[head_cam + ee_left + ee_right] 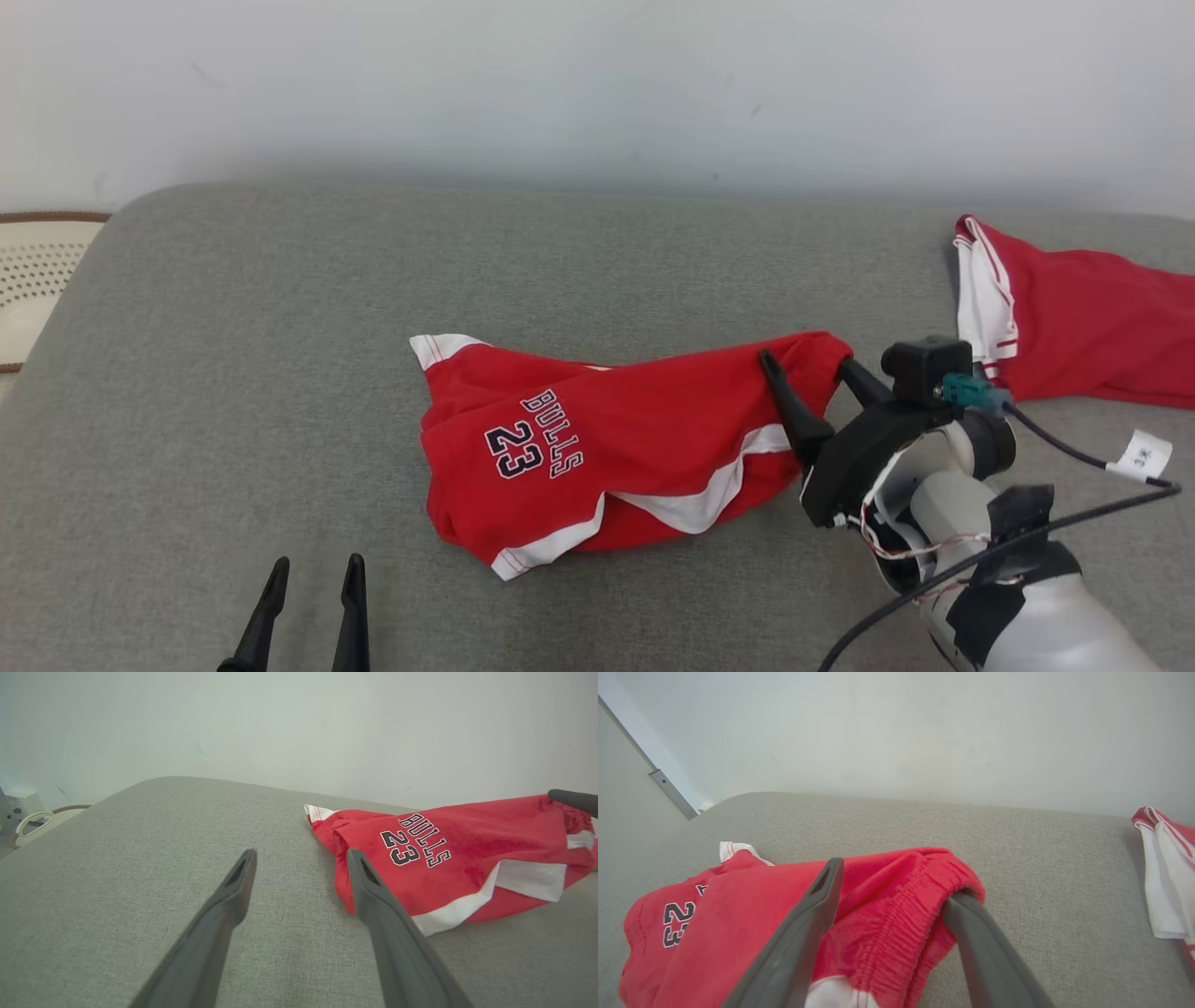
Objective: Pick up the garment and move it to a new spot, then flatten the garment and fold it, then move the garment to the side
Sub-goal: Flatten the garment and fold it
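The garment [607, 439] is a pair of red shorts with white trim and "BULLS 23" printed on it. It lies crumpled in the middle of the grey cushion [280, 327]. My right gripper [805, 362] stands open at its right end. The elastic waistband [906, 914] sits bunched between the two fingers, and its edge drapes over the tip of the right finger [971, 933]. My left gripper [317, 563] is open near the front edge, left of the shorts and apart from them. In the left wrist view the garment [467, 854] lies just right of the left gripper [301, 854].
A second red and white garment [1083, 317] lies at the cushion's far right, also seen in the right wrist view [1167, 868]. A pale wall runs behind the cushion. A beige perforated basket [37, 271] lies off the cushion's left end. A cable with a white tag [1144, 455] trails from my right wrist.
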